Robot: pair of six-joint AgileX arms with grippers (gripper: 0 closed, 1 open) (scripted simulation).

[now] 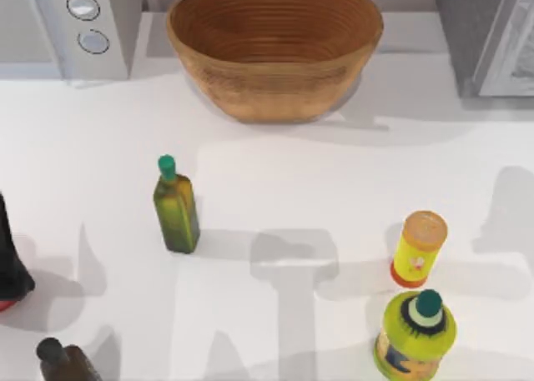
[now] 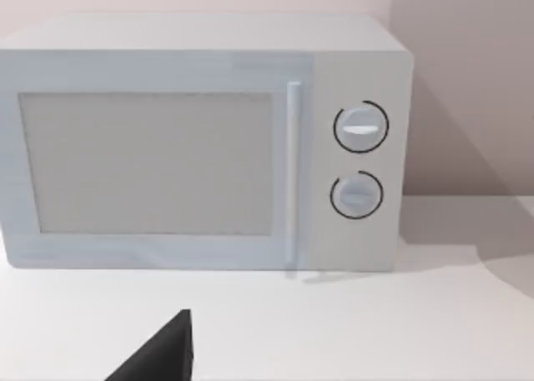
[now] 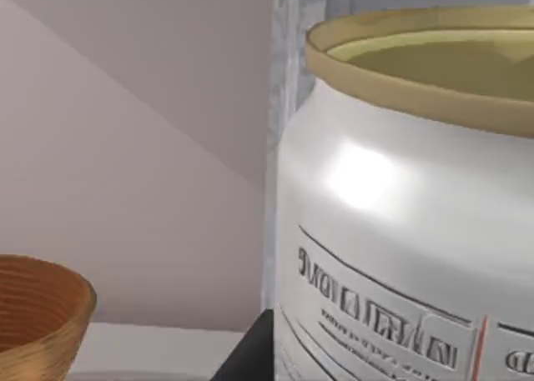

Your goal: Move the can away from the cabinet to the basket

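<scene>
One can (image 3: 400, 231) is sitting close before your right wrist camera, beside the cabinet (image 3: 288, 106). You are still needing to carry it to the basket (image 1: 274, 47); gripper closure: cannot tell.

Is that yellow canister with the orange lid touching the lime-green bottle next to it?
Apart. In the top view a strip of white table separates the yellow canister from the lime-green bottle.

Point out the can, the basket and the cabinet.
can (image 3: 392, 231): right wrist view, on its silver side wall.
basket (image 1: 275, 85): top view, on its outer woven wall.
cabinet (image 1: 463, 31): top view, on its dark-grey side.
</scene>
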